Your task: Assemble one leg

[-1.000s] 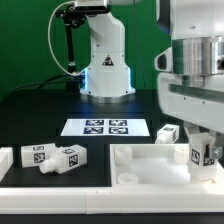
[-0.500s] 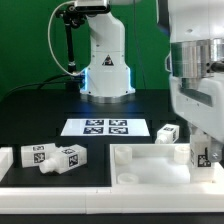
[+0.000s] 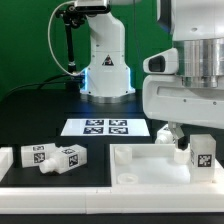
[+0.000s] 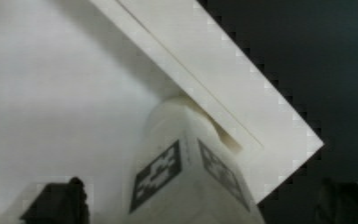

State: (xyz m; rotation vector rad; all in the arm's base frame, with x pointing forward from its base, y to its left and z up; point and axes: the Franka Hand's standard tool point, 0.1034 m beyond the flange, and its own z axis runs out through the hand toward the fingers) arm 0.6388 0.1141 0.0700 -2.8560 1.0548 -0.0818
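Observation:
A white leg (image 3: pixel 201 152) with square tags stands upright in the corner of the large white table-top piece (image 3: pixel 140 162) at the exterior view's right. My gripper (image 3: pixel 194 138) hangs right over it. In the wrist view the leg (image 4: pixel 190 165) fills the space between my two dark fingertips (image 4: pixel 59 203), with a gap on each side, so the jaws stand open around it. The table-top's raised rim (image 4: pixel 229 80) runs beside the leg.
Two more tagged legs (image 3: pixel 35 155) (image 3: pixel 68 157) lie at the exterior view's left, and another (image 3: pixel 167 133) lies behind the table-top. The marker board (image 3: pixel 105 127) lies mid-table. The arm's base (image 3: pixel 105 65) stands at the back.
My hand has turned about the leg and opened, showing a wider face to the camera. The leg has stayed in its corner.

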